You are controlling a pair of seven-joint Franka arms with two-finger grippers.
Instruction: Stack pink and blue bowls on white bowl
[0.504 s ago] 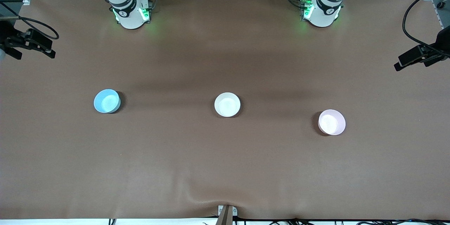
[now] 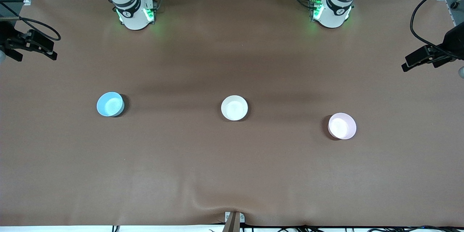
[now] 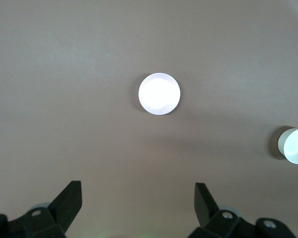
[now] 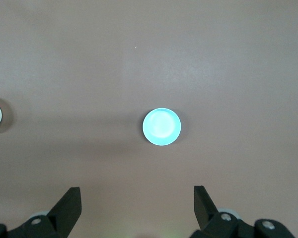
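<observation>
Wrist views: both grippers — left gripper [image 3: 138,201], right gripper [image 4: 137,201] — spread wide, high over pink bowl [image 3: 159,93], blue bowl [image 4: 161,127].

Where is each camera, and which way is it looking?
Front view: high up across the brown table, facing both arm bases; shows all three bowls.
Left wrist view: on the left arm, looking down at the small round pale pink plastic bowl; open left claw shows.
Right wrist view: looking down at the sky-blue plastic bowl; open right claw shows.
Shared: the round white plastic bowl sits at both wrist views' edges.
</observation>
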